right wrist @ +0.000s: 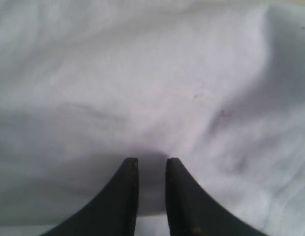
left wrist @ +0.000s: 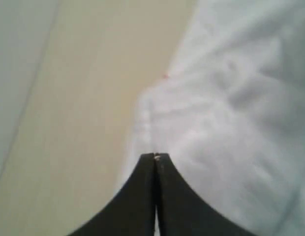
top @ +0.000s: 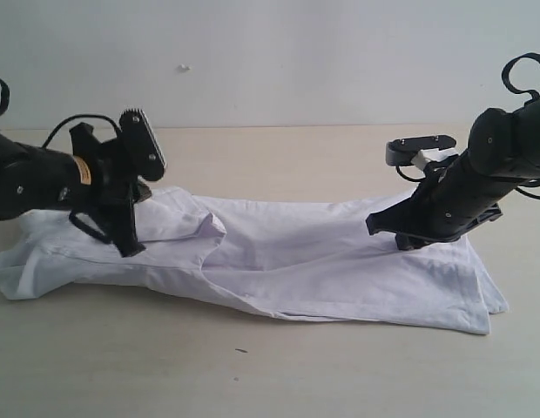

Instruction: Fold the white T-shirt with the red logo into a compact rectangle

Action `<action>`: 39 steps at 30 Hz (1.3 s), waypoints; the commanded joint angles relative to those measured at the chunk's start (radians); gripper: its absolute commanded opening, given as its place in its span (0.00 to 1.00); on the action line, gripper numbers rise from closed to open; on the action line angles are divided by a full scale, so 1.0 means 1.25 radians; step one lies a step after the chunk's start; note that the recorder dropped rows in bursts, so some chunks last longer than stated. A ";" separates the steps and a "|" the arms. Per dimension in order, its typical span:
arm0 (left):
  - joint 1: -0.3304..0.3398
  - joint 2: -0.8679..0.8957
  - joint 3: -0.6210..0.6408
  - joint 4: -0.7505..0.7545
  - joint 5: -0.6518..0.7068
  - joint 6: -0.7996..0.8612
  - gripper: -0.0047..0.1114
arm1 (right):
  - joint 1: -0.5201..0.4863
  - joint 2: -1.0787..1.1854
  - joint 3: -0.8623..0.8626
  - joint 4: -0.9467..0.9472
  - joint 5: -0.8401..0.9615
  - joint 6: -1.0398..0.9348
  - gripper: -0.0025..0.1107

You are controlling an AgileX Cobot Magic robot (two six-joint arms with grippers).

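The white T-shirt (top: 279, 261) lies across the table as a long folded strip. Its red logo is hidden. My left gripper (top: 131, 246) points down onto the shirt's left part. In the left wrist view the left gripper (left wrist: 156, 156) is shut near the cloth's edge (left wrist: 142, 98), with a pale sliver of fabric pinched at the tips. My right gripper (top: 381, 226) rests low on the shirt's right part. Seen from the right wrist, the right gripper (right wrist: 151, 160) stands slightly open, a narrow gap over the white T-shirt (right wrist: 157, 83), with only shadowed cloth between the fingers.
The beige tabletop (top: 279, 366) runs in front of the shirt and behind it (top: 279, 161) up to a pale wall. A black bracket with a white part (top: 418, 150) sticks up beside the right arm.
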 commanded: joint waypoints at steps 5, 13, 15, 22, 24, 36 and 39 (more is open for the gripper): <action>-0.057 -0.025 -0.039 -0.042 0.195 -0.034 0.04 | -0.004 -0.006 0.000 -0.006 -0.020 -0.008 0.21; -0.149 -0.048 -0.029 -0.086 0.356 -0.033 0.04 | -0.004 -0.006 0.000 -0.003 -0.014 -0.008 0.21; -0.144 -0.031 -0.015 -0.086 0.298 -0.035 0.04 | -0.004 -0.006 0.000 0.001 -0.012 -0.008 0.21; -0.125 0.041 -0.022 -0.078 0.226 -0.030 0.04 | -0.004 -0.006 0.000 -0.002 -0.013 -0.008 0.21; -0.108 0.064 -0.022 -0.071 0.224 -0.024 0.04 | -0.004 -0.006 0.000 -0.004 -0.013 -0.008 0.21; -0.084 0.064 -0.087 -0.022 0.172 -0.096 0.04 | -0.004 -0.006 0.000 -0.004 -0.016 -0.008 0.21; -0.084 0.072 -0.103 -0.020 0.172 -0.096 0.04 | -0.004 -0.006 0.000 -0.004 -0.016 -0.008 0.21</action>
